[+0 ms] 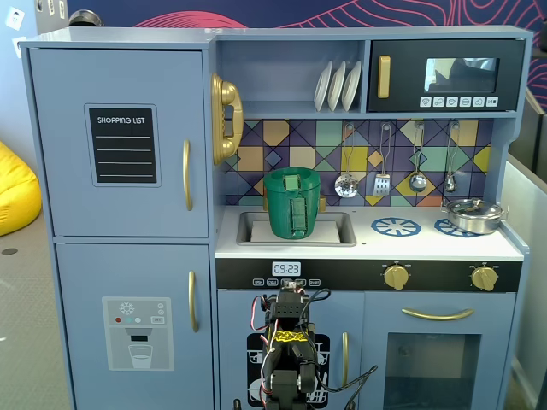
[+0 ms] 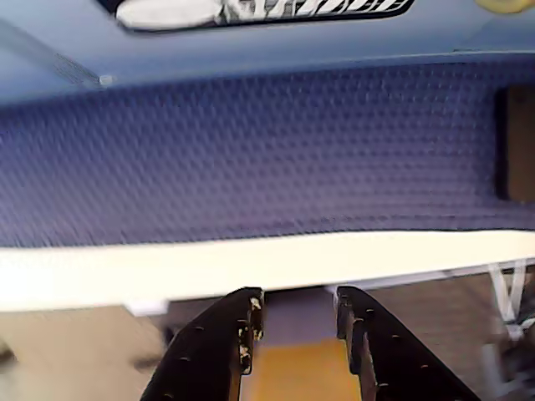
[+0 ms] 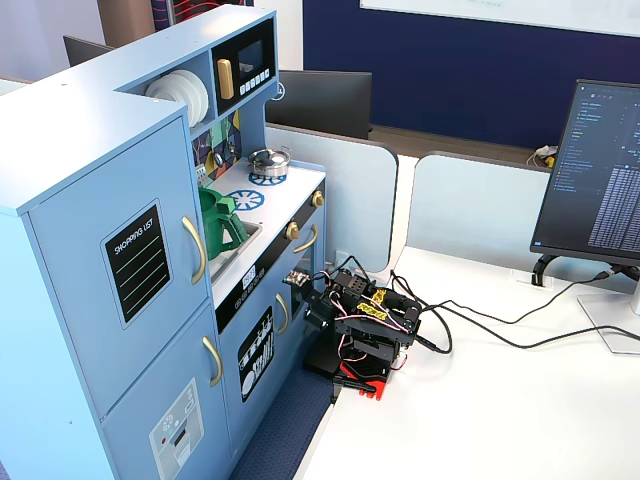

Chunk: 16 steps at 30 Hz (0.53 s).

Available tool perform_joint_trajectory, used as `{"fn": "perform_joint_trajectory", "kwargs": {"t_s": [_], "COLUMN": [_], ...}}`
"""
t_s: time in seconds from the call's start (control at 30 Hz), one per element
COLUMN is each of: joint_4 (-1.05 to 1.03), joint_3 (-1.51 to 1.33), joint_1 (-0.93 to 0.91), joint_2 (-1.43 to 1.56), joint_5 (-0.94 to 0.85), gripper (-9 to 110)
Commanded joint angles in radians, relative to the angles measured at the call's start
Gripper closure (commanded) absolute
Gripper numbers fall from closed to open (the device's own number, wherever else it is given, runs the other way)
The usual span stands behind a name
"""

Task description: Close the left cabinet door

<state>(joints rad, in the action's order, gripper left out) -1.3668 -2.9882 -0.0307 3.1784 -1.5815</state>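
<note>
Sitting flush with the cabinet face: the left cabinet door (image 1: 120, 141), upper left of the toy kitchen (image 1: 282, 213) in a fixed view, chalkboard panel (image 1: 124, 145) facing out and gold handle (image 1: 186, 175) along its right edge. Showing no gap at either edge in both fixed views (image 3: 125, 255), so looking already shut. Judging the closing step as done, or at most needing a last check.

Folding low on the white worktop (image 3: 480, 400), the arm (image 3: 365, 325) is resting in front of the lower cupboard, well apart from the door. Hanging empty and slightly parted in the wrist view, the gripper (image 2: 297, 322) is pointing down past the worktop edge toward blue matting (image 2: 251, 150); jaws narrow, holding nothing.

Standing in the sink: a green pot (image 1: 292, 202), clear of the door's path. Resting on the hob: a steel pan (image 1: 474, 213).

Calling, if anything, for staying parked; otherwise, lifting toward the handle side and pressing lightly on the panel to confirm seating, while keeping clear of the gold phone (image 1: 225, 118) beside it.
</note>
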Motion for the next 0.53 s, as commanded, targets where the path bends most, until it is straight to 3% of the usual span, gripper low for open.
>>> {"fn": "perform_joint_trajectory", "kwargs": {"t_s": [0.0, 0.07, 0.13, 0.5], "joint_4": [-0.166, -0.153, -0.163, -0.166], "joint_3": [-0.009, -0.009, -0.009, -0.009], "joint_1": [0.011, 0.011, 0.011, 0.008], "joint_2": [0.000, 0.000, 0.000, 0.000], "joint_5": [0.038, -0.029, 0.089, 0.067], "gripper": [100, 100, 100, 99]}}
